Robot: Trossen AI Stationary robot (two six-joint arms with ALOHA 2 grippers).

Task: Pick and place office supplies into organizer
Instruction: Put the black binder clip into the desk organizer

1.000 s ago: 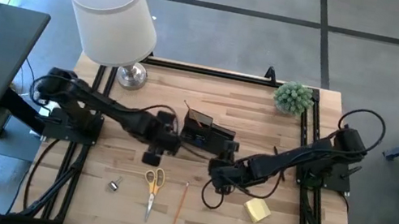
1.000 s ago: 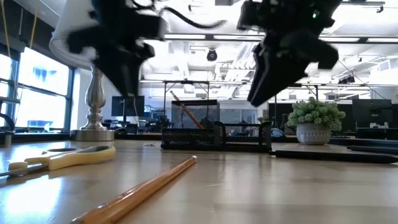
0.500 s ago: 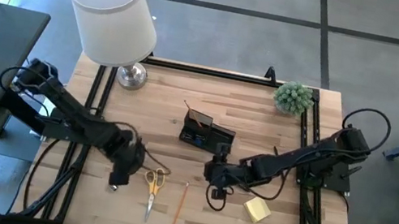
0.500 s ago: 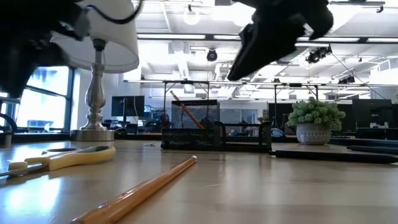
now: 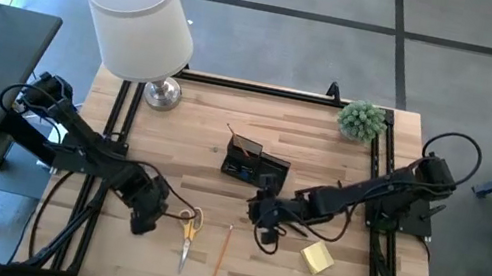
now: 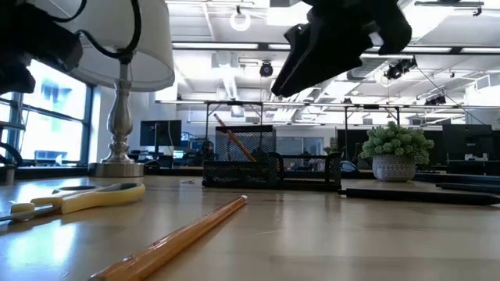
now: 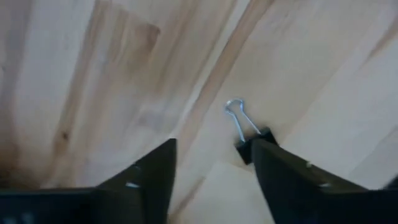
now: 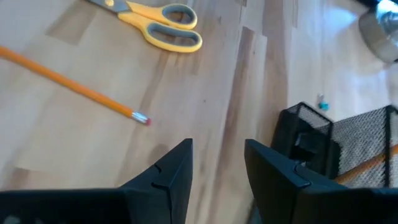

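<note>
Left gripper point(image 7: 211, 171) low over wooden table point(image 5: 307, 139), jaws apart, empty, small black binder clip point(image 7: 254, 142) just beyond fingertips, right gripper point(image 8: 217, 168) parted, empty, beside black mesh organizer point(image 5: 254, 165), yellow-handled scissors point(image 5: 191, 227) and wooden pencil point(image 5: 221, 254) on table.

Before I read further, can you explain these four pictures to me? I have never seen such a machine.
Two dark robot arms work at a wooden table. One camera looks down from above, one sits low at table height, and one rides on each wrist. On the table lie yellow scissors, a pencil, a sticky-note pad, a binder clip, a black organizer, a lamp and a plant. The left gripper hovers open over the clip. The right gripper is open near the organizer. Neither holds anything.
</note>
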